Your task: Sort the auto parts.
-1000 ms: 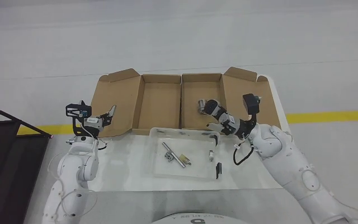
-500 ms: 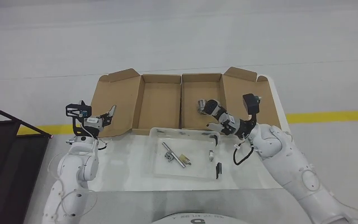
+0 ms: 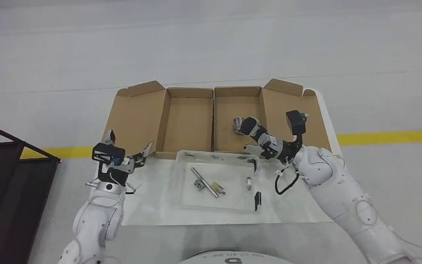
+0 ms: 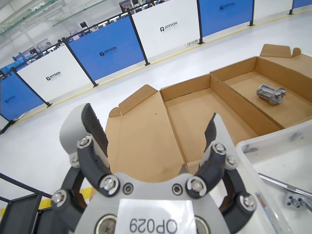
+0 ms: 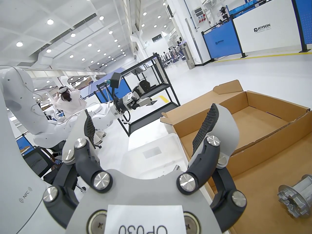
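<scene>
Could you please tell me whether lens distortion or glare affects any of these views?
Left wrist view: wide-angle bending bows the row of fence panels. Right wrist view: bright ceiling lamps, no glare on the metal part. Top view: even light; the clear tray barely stands out from the white table.

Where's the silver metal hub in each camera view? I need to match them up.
Top view: metal hub in the right-hand cardboard box, beside the right gripper.
Left wrist view: metal hub in the farther box, beyond the dividing wall.
Right wrist view: metal hub on the box floor, close to the gripper.
Shared landmark: the dividing wall between the two boxes.
</scene>
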`<state>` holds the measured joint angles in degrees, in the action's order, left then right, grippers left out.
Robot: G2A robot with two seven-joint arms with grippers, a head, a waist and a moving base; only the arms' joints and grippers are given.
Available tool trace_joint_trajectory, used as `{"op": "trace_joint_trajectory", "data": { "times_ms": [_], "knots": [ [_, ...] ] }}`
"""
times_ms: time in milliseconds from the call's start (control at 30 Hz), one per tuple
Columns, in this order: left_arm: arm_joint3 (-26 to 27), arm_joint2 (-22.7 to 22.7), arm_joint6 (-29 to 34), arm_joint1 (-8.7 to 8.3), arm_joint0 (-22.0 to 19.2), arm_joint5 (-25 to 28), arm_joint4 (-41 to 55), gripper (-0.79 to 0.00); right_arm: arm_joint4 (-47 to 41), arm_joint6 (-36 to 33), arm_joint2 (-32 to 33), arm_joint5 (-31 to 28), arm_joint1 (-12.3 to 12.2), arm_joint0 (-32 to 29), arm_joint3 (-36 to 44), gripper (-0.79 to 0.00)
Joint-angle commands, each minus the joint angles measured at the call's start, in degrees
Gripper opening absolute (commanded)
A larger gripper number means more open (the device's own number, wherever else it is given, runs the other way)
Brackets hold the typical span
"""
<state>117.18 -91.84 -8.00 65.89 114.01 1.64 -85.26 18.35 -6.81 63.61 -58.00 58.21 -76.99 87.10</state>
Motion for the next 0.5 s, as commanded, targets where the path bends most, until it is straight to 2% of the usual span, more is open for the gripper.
{"op": "trace_joint_trajectory", "data": {
  "times_ms": [0, 200, 267, 300, 467],
  "knots": [
    [1.46, -1.27, -0.54, -0.05, 1.03, 0.58, 0.39, 0.000, 0.00, 0.00, 0.00, 0.00, 0.00, 0.00, 0.00, 0.000],
    [1.41, -1.78, -0.76, -0.04, 0.57, -0.68, -0.56, 0.000, 0.00, 0.00, 0.00, 0.00, 0.00, 0.00, 0.00, 0.000],
    [0.99, -1.30, -0.77, -0.05, 0.01, -4.02, -8.06, 0.000, 0.00, 0.00, 0.00, 0.00, 0.00, 0.00, 0.00, 0.000],
    [1.56, 0.03, -0.09, -0.04, -0.17, -4.03, -10.82, 0.000, 0.00, 0.00, 0.00, 0.00, 0.00, 0.00, 0.00, 0.000],
    [5.18, 5.52, 4.34, -0.61, -0.27, 6.99, -23.15, 0.000, 0.00, 0.00, 0.00, 0.00, 0.00, 0.00, 0.00, 0.000]
  ]
}}
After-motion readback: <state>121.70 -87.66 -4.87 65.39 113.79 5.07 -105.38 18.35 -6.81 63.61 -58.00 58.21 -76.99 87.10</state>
